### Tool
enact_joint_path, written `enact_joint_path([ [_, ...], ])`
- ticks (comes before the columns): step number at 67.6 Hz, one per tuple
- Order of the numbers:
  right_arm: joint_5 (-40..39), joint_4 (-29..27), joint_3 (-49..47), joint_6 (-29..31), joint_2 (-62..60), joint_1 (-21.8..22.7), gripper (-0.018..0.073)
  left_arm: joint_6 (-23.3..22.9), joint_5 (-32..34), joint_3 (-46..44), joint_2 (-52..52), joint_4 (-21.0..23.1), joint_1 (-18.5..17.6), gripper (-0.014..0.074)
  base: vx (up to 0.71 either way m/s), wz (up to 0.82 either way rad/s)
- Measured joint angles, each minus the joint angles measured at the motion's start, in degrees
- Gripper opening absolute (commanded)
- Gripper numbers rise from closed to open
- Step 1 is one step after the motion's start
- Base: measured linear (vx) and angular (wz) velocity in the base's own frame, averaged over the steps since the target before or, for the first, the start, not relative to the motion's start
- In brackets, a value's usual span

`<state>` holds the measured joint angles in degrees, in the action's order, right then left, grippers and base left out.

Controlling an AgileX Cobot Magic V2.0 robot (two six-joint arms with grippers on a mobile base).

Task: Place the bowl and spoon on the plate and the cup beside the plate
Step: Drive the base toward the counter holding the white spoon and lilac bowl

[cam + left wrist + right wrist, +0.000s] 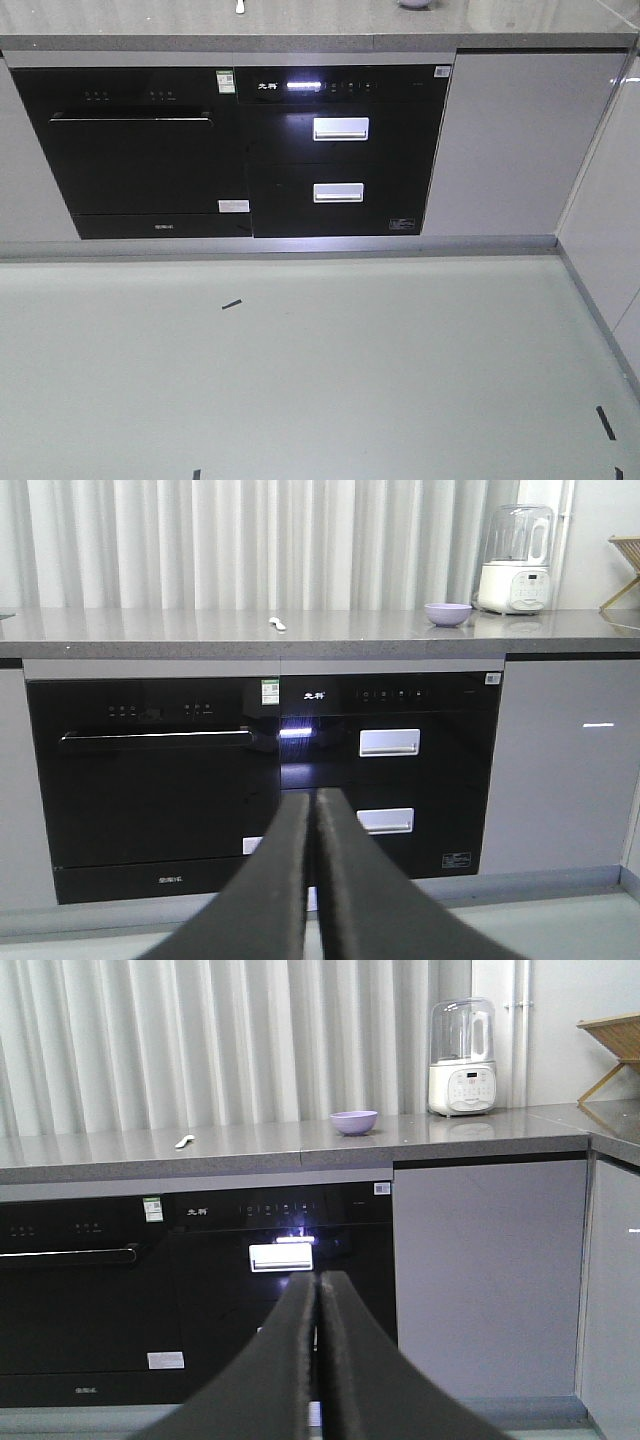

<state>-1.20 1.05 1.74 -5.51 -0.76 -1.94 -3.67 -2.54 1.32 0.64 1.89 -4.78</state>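
Observation:
A small lilac bowl (448, 614) stands on the grey countertop (200, 630), right of centre; the right wrist view shows the same bowl (354, 1122). A pale spoon (277, 623) lies on the counter to the bowl's left, also seen as the spoon (184, 1141) in the right wrist view. In the front view only the bowl's bottom edge (415, 4) and the spoon's tip (240, 7) show at the top. The plate and the cup are out of view. My left gripper (313, 800) and right gripper (319, 1282) are both shut and empty, raised and well short of the counter.
A white blender (513, 562) stands on the counter right of the bowl, a wooden rack (608, 1052) beyond it. Below the counter are a black oven (130, 150), a black drawer unit (340, 150) and white cabinet doors (510, 140). Pale floor (300, 370) lies before them.

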Motion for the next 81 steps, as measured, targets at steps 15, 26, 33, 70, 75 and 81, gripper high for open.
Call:
enact_joint_path([
  [15, 0.0, 0.0, 0.0, 0.0, 0.0, 0.0, -0.0011, 0.0, 0.0, 0.0, 0.0, 0.0, 0.0, -0.0006, 0.19, -0.03],
  [26, 0.0, 0.0, 0.0, 0.0, 0.0, 0.0, -0.0011, 0.0, 0.0, 0.0, 0.0, 0.0, 0.0, -0.0006, 0.19, -0.04],
  [33, 0.0, 0.0, 0.0, 0.0, 0.0, 0.0, -0.0011, 0.0, 0.0, 0.0, 0.0, 0.0, 0.0, -0.0006, 0.19, -0.04],
  [70, 0.0, 0.0, 0.0, 0.0, 0.0, 0.0, -0.0011, 0.0, 0.0, 0.0, 0.0, 0.0, 0.0, -0.0006, 0.18, -0.03],
  [75, 0.0, 0.0, 0.0, 0.0, 0.0, 0.0, -0.0011, 0.0, 0.0, 0.0, 0.0, 0.0, 0.0, -0.0006, 0.18, -0.04],
  [81, 0.0, 0.0, 0.0, 0.0, 0.0, 0.0, -0.0011, 0.0, 0.0, 0.0, 0.0, 0.0, 0.0, -0.0006, 0.18, -0.03],
])
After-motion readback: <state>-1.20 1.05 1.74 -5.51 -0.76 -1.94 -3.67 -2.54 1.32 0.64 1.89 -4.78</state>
